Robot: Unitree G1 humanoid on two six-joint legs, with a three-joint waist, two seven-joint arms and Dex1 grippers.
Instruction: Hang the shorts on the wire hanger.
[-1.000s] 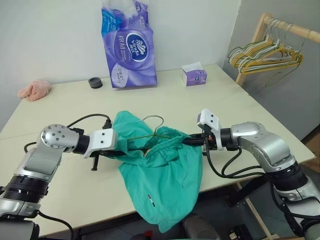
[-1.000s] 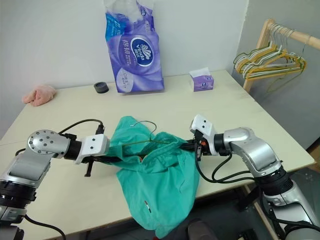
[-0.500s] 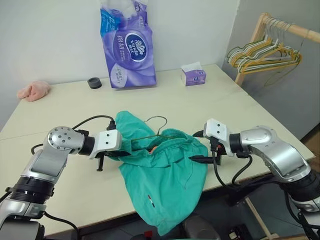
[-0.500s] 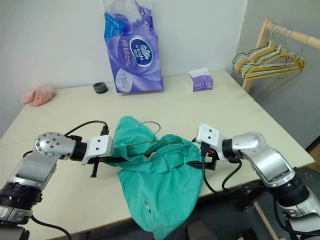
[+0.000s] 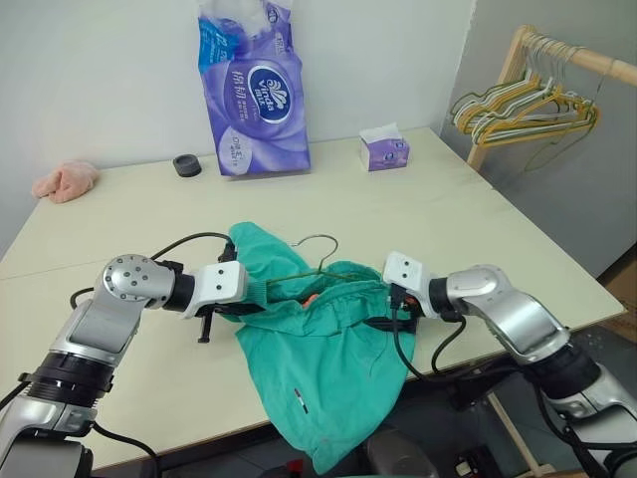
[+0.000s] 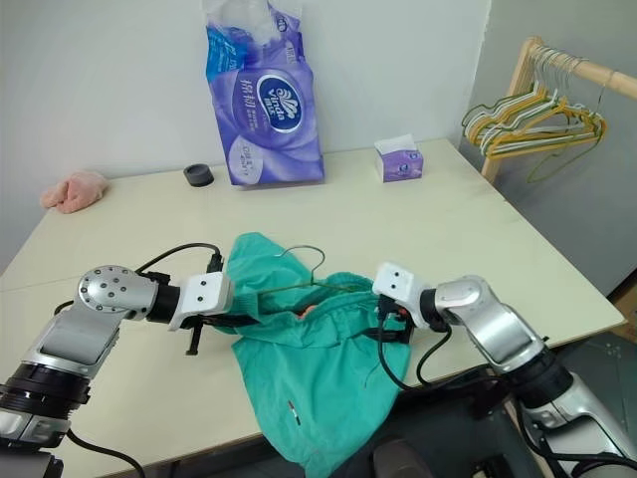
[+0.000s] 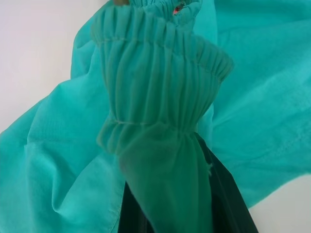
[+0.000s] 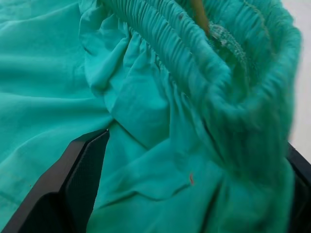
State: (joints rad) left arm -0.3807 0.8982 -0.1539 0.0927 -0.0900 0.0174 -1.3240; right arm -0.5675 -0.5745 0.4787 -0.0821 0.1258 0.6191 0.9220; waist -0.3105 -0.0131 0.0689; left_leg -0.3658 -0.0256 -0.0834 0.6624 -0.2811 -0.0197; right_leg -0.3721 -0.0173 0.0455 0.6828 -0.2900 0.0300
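Observation:
The teal-green shorts [image 5: 323, 368] lie bunched at the table's front edge, one leg hanging over it. The olive wire hanger [image 5: 317, 246] is threaded into the waistband, its hook sticking up behind the cloth. My left gripper [image 5: 254, 305] is shut on the gathered waistband [image 7: 160, 87] at the shorts' left side; its dark fingers [image 7: 231, 204] show under the pinched cloth. My right gripper [image 5: 377, 316] is open at the shorts' right side. Its fingers [image 8: 73, 184] stand wide apart with the waistband [image 8: 233, 92] lying loose between them.
On the cream table [image 5: 478, 229] stand a purple tissue pack [image 5: 254, 90], a small tissue box [image 5: 385, 151], a black ring [image 5: 186, 164] and a pink cloth lump [image 5: 65, 181]. A wooden rack with bunched hangers [image 5: 528, 100] is at the far right.
My right gripper has opened, let go of the waistband and sunk toward the table, closer to the shorts. The shorts' right side has sagged. The left gripper has kept its grip and place.

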